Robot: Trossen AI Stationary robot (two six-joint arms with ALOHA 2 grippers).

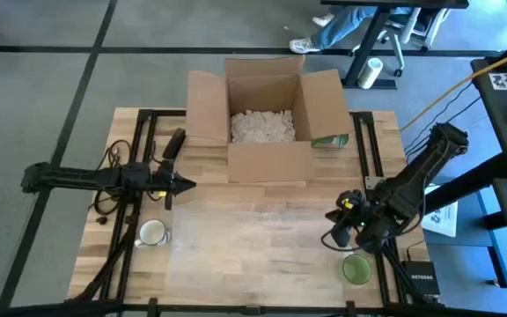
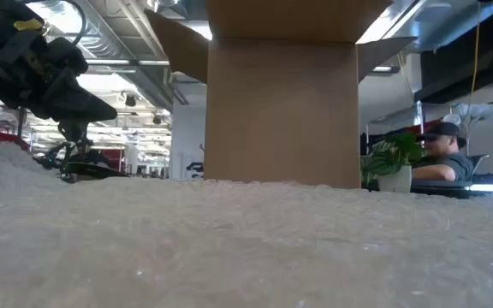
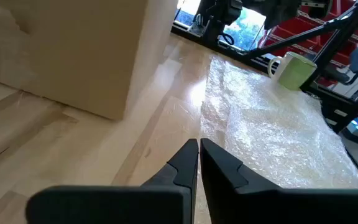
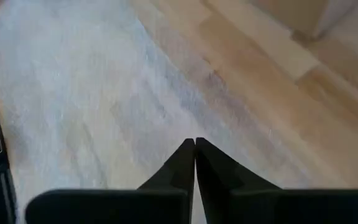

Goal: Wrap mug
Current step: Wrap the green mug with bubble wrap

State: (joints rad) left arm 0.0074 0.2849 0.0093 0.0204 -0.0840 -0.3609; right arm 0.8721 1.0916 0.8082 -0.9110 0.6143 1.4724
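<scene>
Bubble wrap (image 1: pixel 262 238) lies flat on the wooden table (image 1: pixel 236 286), in front of the open cardboard box (image 1: pixel 267 110); box has white packing fill (image 1: pixel 262 126) inside; a small green-printed packet (image 1: pixel 330 140) sits just beside its right front corner; white mug (image 1: pixel 152 233) stands near the table's front left, at the wrap's left edge; green mug (image 1: pixel 356 269) stands at front right, off the wrap's right edge, upright; left gripper (image 1: pixel 188 184) hovers left of centre, near the box's front left corner, tips pinched together with nothing in them (image 3: pixel 197 149); right gripper (image 1: pixel 331 238) sits low over the wrap's right side, just behind the green mug, tips also closed on nothing (image 4: pixel 194 146); a seated person (image 2: pixel 439 158) shows in the room beyond the table.
</scene>
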